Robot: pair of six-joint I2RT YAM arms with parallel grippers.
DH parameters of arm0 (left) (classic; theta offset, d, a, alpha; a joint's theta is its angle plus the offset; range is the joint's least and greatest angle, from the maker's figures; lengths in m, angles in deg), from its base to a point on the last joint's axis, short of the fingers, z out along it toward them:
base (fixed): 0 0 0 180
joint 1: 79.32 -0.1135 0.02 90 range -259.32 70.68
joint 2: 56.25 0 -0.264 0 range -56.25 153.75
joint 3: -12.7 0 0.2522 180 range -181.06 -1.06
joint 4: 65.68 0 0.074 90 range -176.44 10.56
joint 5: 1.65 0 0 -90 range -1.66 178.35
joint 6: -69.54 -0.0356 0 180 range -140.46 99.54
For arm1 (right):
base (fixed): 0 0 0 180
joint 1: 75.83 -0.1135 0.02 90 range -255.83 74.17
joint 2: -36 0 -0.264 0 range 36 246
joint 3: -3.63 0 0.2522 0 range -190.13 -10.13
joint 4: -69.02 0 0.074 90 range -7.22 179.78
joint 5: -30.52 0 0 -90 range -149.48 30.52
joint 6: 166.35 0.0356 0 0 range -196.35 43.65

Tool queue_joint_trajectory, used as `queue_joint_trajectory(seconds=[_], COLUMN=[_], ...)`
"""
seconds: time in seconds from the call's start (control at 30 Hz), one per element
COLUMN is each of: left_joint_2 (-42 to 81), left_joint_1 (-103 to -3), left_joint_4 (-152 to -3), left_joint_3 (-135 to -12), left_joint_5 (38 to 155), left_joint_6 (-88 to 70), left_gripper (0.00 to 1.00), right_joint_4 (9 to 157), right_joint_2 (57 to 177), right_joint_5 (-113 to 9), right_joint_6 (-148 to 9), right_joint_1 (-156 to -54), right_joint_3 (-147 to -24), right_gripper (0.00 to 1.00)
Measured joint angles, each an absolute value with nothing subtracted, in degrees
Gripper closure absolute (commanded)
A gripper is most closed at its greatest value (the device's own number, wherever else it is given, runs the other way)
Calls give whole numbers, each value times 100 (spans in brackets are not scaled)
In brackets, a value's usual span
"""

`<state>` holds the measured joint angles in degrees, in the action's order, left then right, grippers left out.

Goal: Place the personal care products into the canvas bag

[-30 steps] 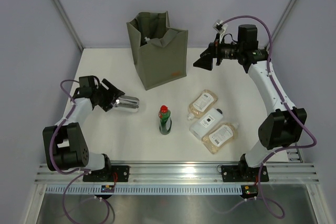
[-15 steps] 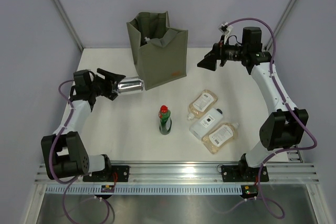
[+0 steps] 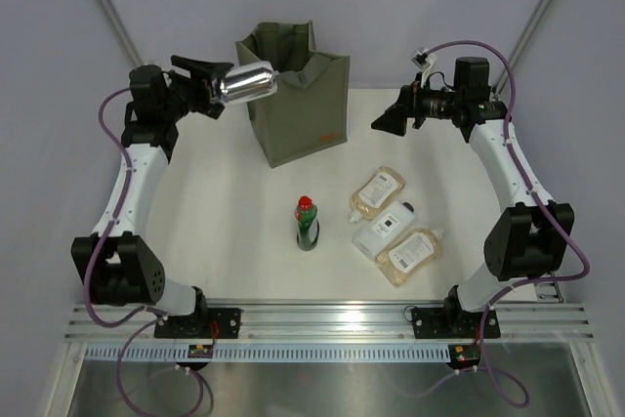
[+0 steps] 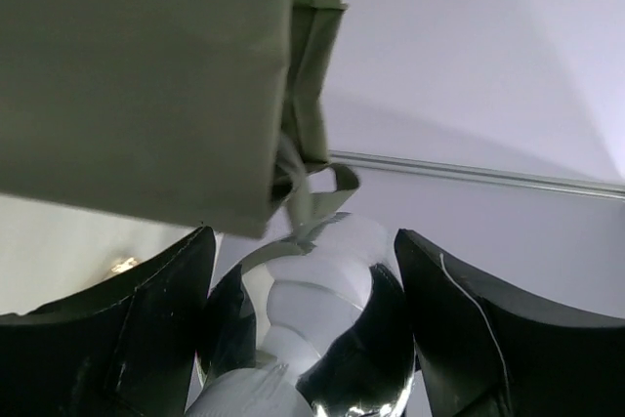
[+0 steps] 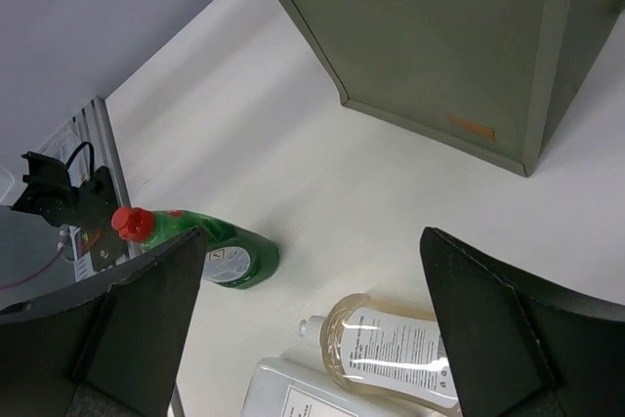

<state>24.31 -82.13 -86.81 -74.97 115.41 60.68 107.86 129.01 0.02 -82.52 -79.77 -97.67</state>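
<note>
My left gripper (image 3: 217, 86) is shut on a pale shiny bottle (image 3: 246, 82), held lying sideways in the air beside the upper left rim of the canvas bag (image 3: 298, 109). In the left wrist view the pale shiny bottle (image 4: 327, 290) fills the gap between the black fingers (image 4: 117, 339), under the canvas bag's corner (image 4: 146, 75). My right gripper (image 3: 391, 116) hangs open and holds nothing, to the right of the bag. On the table lie a green red-capped bottle (image 3: 307, 222), two amber bottles (image 3: 378, 192) (image 3: 410, 253) and a flat white bottle (image 3: 383, 229).
The right wrist view looks down past the open right gripper (image 5: 312, 241) on the bag's side (image 5: 439, 36), the green bottle (image 5: 215, 256), an amber bottle (image 5: 400, 349) and the white bottle (image 5: 303, 397). Grey walls stand close behind the bag.
The left arm has lifted the pale bottle off the table and carried it up and forward to the bag's upper left rim. The right gripper has drawn back slightly to the right.
</note>
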Motion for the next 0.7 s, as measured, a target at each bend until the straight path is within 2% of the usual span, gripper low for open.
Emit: queue_joint_trajectory(seconds=[0.23, 0.43, 0.57, 0.67, 0.7], left_joint_2=[3974, 5867, 6308, 6404, 6422], left_joint_1=[-7775, -7434, -7308, -7238, -7218], left_joint_4=[-9046, -10137, -10520, -10852, -10847], left_joint_3=[-9787, -12690, -13132, -13132, -13132], left_joint_5=[11093, 10462, 10202, 10143, 10145], left_joint_6=[6158, 5351, 4807, 4451, 4377], left_gripper=[100, 99, 66, 49, 32], right_joint_4=[10753, 10749, 10814, 11208, 11367], right_joint_2=[12746, 12576, 12471, 12447, 12447], right_joint_5=[20, 22, 31, 208, 232], right_joint_6=[-8250, -8248, -8397, -8958, -9173], right_joint_1=[-7957, -7955, -7955, -7971, -7995], right_joint_3=[-9455, -9269, -9241, -9295, -9317], right_gripper=[1, 0, 0, 0, 1])
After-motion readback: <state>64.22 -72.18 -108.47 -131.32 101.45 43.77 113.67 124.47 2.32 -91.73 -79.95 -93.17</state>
